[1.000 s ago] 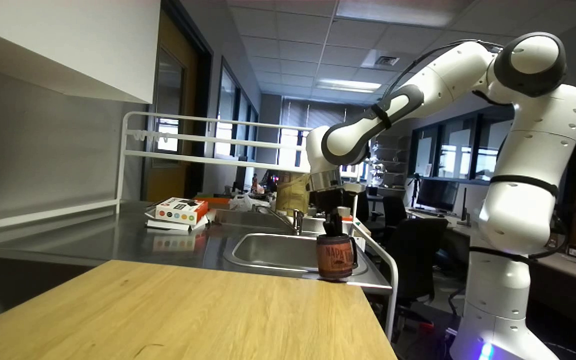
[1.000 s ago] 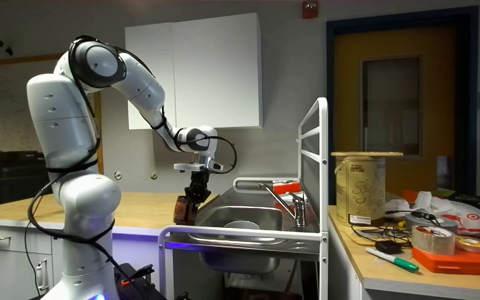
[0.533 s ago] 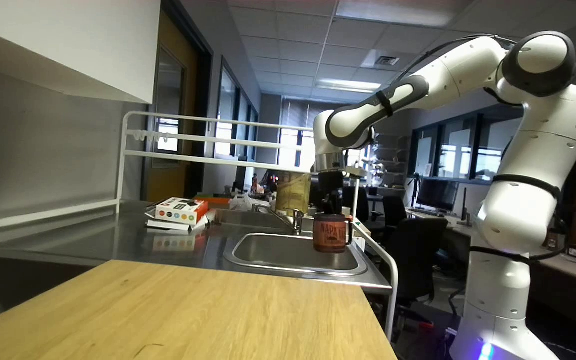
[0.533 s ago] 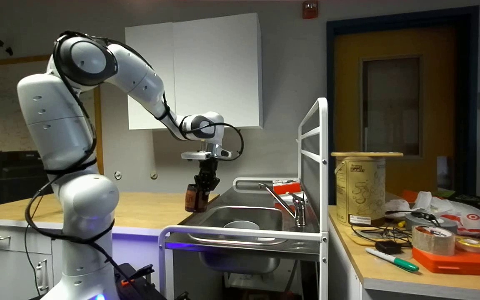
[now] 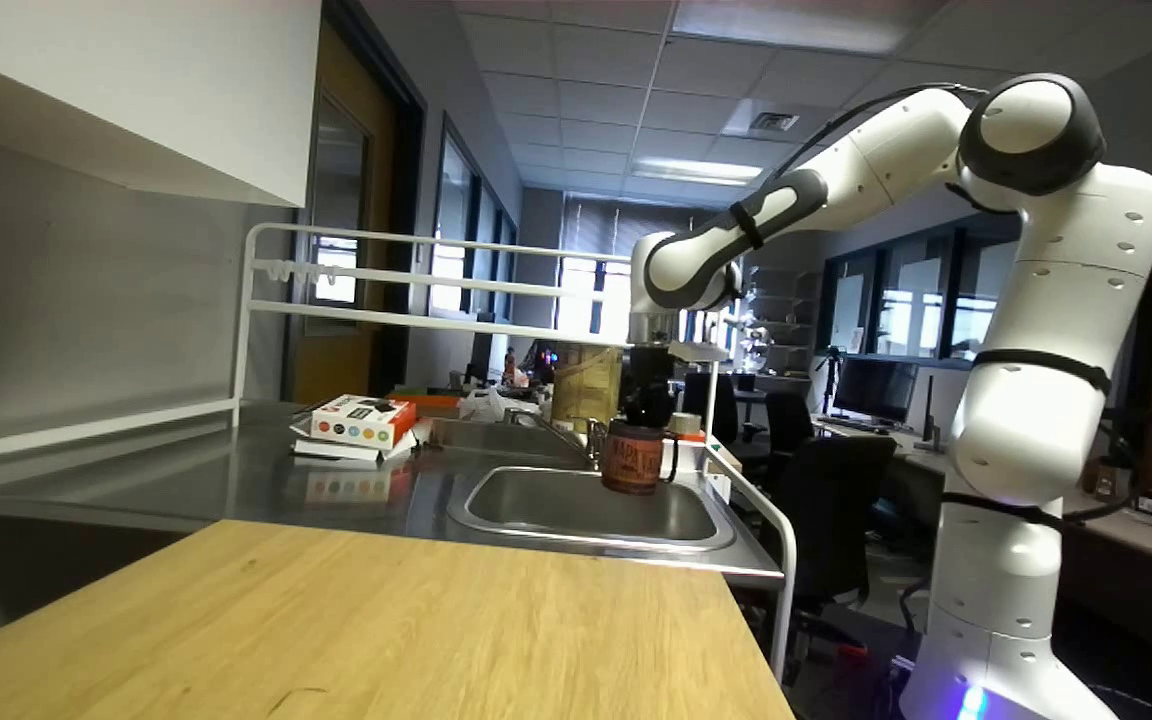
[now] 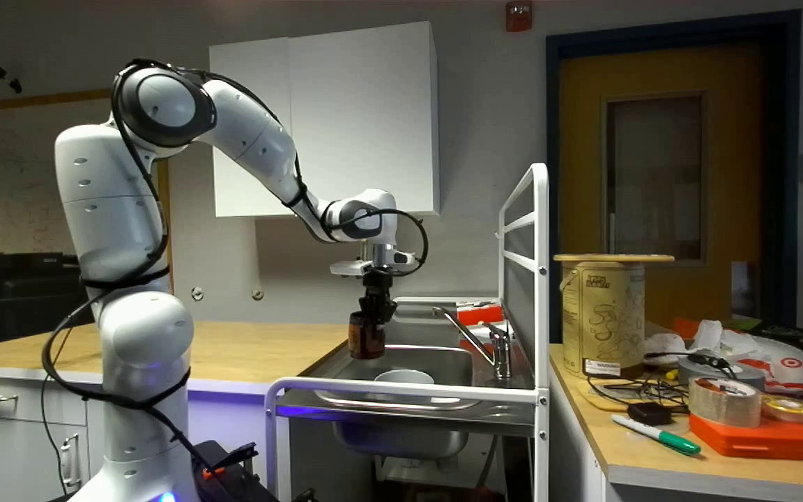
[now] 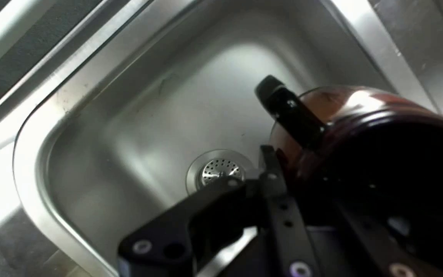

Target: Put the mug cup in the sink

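Observation:
The mug is brown-red with dark lettering and a dark handle, and shows in both exterior views (image 5: pixel 633 460) (image 6: pixel 365 339). It hangs roughly upright, slightly tilted, above the steel sink (image 5: pixel 586 541) (image 6: pixel 443 359). My black gripper (image 5: pixel 648 410) (image 6: pixel 377 314) is shut on the mug's wall near the rim. In the wrist view the mug (image 7: pixel 363 98) is at the right, its dark opening facing the camera, with the sink basin (image 7: pixel 206 100) below. One finger of the gripper (image 7: pixel 302 181) is outside the wall; the other is mostly lost in the dark opening.
A chrome faucet (image 6: pixel 501 348) stands beside the sink. A white rail (image 6: pixel 401 390) runs along the sink's edge, joined to a taller rack (image 6: pixel 541 279). A wooden counter (image 5: pixel 386 620) adjoins it. A red-white box (image 5: pixel 361 420) lies on the steel top. A white cabinet (image 6: pixel 366 118) hangs above.
The gripper has lifted the mug from the counter edge beside the sink and carried it sideways over the basin. The mug stayed in its hold.

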Robot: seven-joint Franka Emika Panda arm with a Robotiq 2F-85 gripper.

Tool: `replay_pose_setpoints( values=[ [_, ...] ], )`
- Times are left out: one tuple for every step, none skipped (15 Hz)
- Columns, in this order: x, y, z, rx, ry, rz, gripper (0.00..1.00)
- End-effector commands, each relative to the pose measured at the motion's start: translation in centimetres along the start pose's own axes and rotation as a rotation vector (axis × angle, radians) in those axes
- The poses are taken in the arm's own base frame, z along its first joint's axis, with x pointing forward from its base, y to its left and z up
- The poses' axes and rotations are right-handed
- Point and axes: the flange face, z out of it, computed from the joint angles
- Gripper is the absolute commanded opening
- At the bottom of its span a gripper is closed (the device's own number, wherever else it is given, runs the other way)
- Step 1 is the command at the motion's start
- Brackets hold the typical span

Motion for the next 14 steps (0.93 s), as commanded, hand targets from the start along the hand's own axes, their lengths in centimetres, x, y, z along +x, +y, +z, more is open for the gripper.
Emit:
replay_pose_setpoints(
  values=[
    [2.6, 1.6, 1.0, -0.072, 0.068, 0.135, 0.10],
    [3.1, 1.9, 1.7, -0.097, 0.082, 0.167, 0.10],
    [3.5, 2.2, 2.4, -0.127, 0.095, 0.195, 0.10],
    [3.9, 2.5, 3.0, -0.154, 0.100, 0.222, 0.10],
    [4.3, 2.9, 3.7, -0.186, 0.104, 0.248, 0.10],
    [4.6, 3.2, 4.4, -0.212, 0.102, 0.274, 0.10],
    [4.9, 3.5, 5.0, -0.233, 0.095, 0.297, 0.10],
    [5.3, 3.7, 5.6, -0.252, 0.089, 0.319, 0.10],
    [5.6, 3.9, 6.0, -0.261, 0.080, 0.336, 0.10],
    [5.9, 4.1, 6.5, -0.271, 0.074, 0.352, 0.10],
    [6.3, 4.2, 7.0, -0.272, 0.065, 0.363, 0.10],
    [6.5, 4.3, 7.4, -0.273, 0.056, 0.374, 0.10],
    [6.8, 4.3, 7.9, -0.275, 0.047, 0.380, 0.10],
    [7.1, 4.4, 8.3, -0.276, 0.037, 0.385, 0.10]
  ],
)
